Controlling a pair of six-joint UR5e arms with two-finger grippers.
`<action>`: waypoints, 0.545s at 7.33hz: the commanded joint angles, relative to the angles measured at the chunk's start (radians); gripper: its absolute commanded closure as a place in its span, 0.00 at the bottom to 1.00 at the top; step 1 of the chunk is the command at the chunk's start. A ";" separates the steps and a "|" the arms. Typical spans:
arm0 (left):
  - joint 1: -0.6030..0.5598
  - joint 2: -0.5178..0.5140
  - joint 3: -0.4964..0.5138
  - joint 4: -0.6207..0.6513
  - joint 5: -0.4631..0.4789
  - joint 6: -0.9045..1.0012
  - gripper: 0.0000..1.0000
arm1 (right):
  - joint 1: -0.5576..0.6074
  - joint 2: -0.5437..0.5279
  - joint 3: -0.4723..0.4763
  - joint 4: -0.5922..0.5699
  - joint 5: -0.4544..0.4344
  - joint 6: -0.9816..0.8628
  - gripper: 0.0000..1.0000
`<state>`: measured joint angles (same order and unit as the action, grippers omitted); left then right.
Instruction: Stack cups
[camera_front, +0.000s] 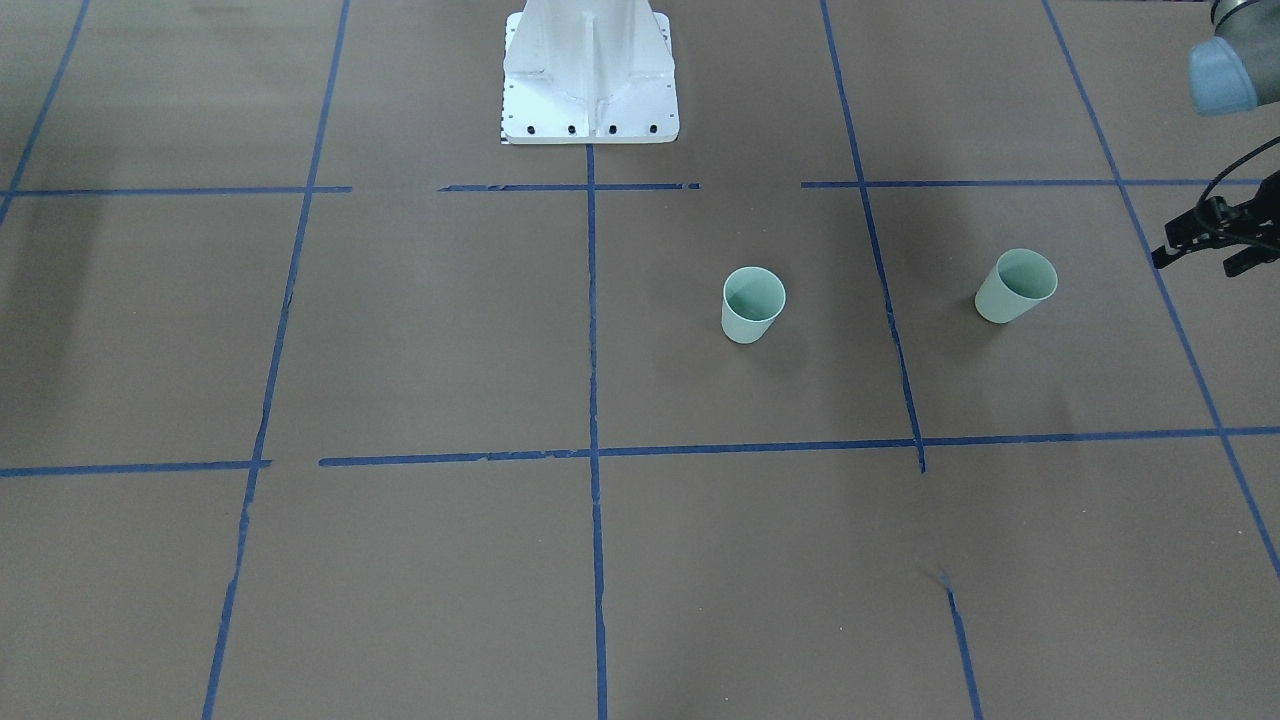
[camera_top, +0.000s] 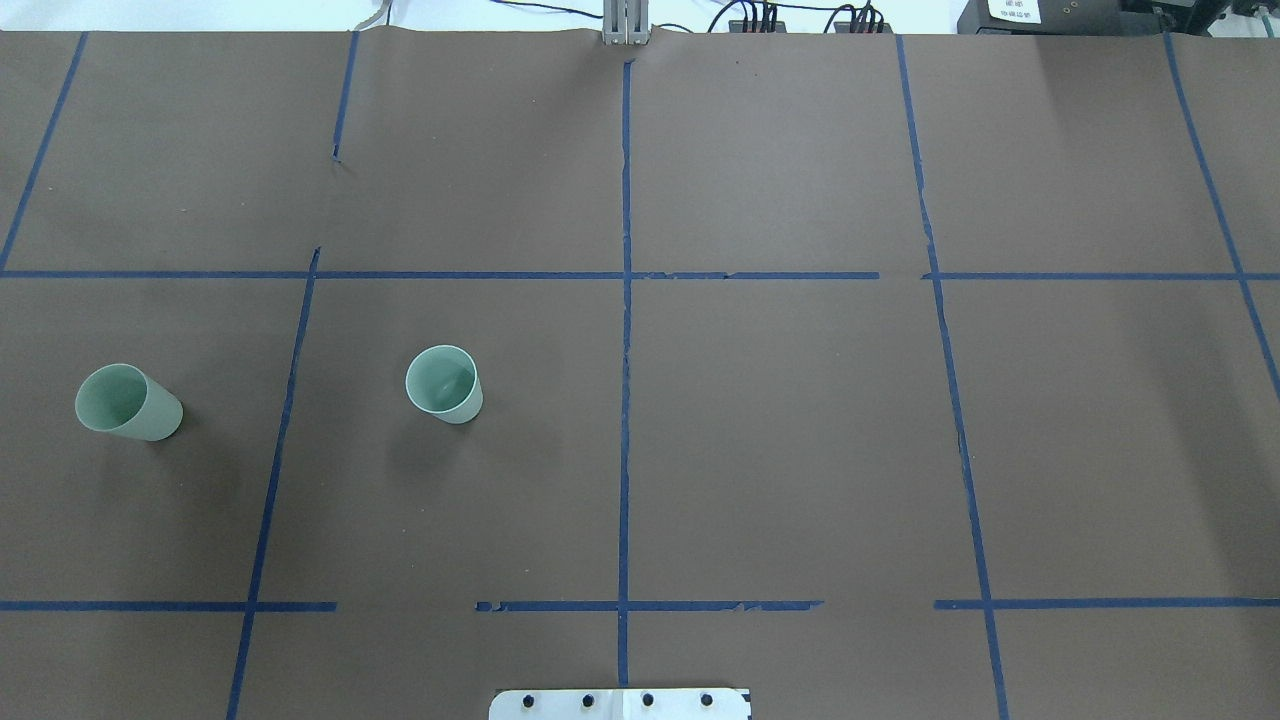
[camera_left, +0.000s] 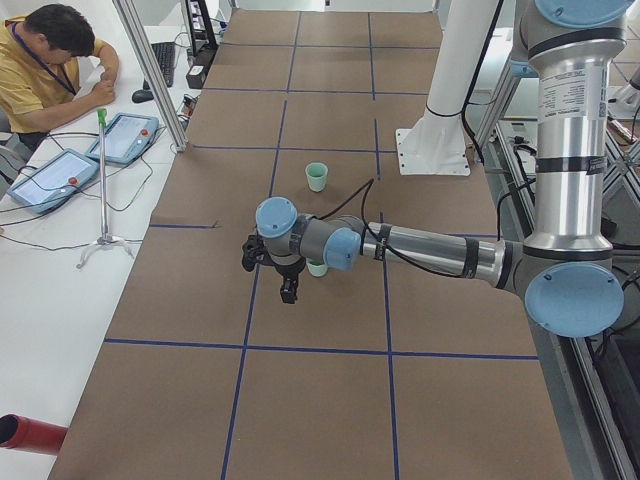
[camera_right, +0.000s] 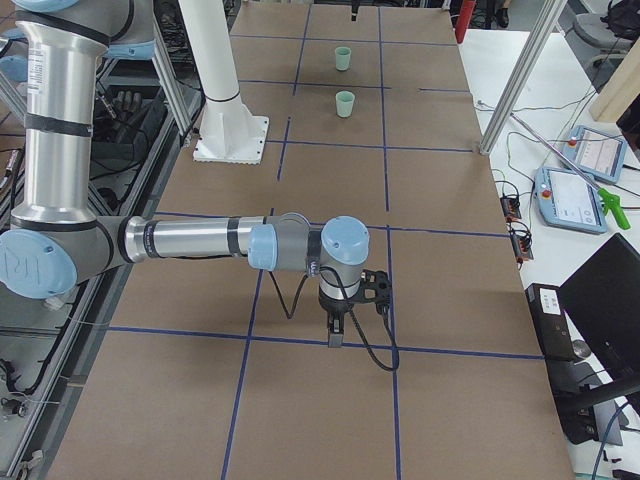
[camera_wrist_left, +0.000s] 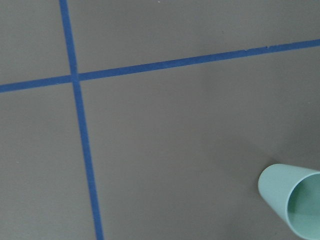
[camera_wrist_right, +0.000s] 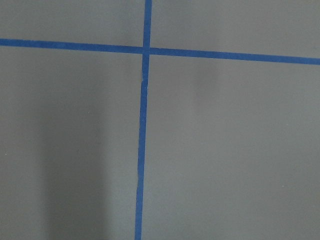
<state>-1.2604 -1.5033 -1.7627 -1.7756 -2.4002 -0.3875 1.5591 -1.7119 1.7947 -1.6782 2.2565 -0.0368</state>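
1. Left gripper (camera_front: 1197, 262): hangs just outboard of the outer cup, empty, and the jaws look apart.
2. Outer cup (camera_front: 1015, 286): upright, mouth up, on the table (camera_top: 780, 450) at the robot's left end. Probably light, thin, smooth plastic that ovals and slips under squeeze. I'd pinch the wall just below the rim with low force.
3. Inner cup (camera_front: 752, 304): upright, well apart from the outer one, nearer the centre line. The taper should let them nest, but it may skid if bumped.
4. Right gripper (camera_right: 350, 300): at the far end, well away from both cups. It's open.
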 joint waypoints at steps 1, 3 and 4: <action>0.120 0.014 -0.004 -0.196 0.088 -0.311 0.00 | -0.001 0.000 0.000 0.000 0.000 0.000 0.00; 0.195 0.053 -0.003 -0.357 0.092 -0.485 0.00 | 0.001 0.000 0.000 0.000 0.000 0.000 0.00; 0.225 0.063 -0.001 -0.381 0.098 -0.542 0.00 | -0.001 0.000 0.000 0.000 0.000 0.000 0.00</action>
<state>-1.0779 -1.4573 -1.7658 -2.0967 -2.3096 -0.8391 1.5595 -1.7119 1.7948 -1.6782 2.2565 -0.0368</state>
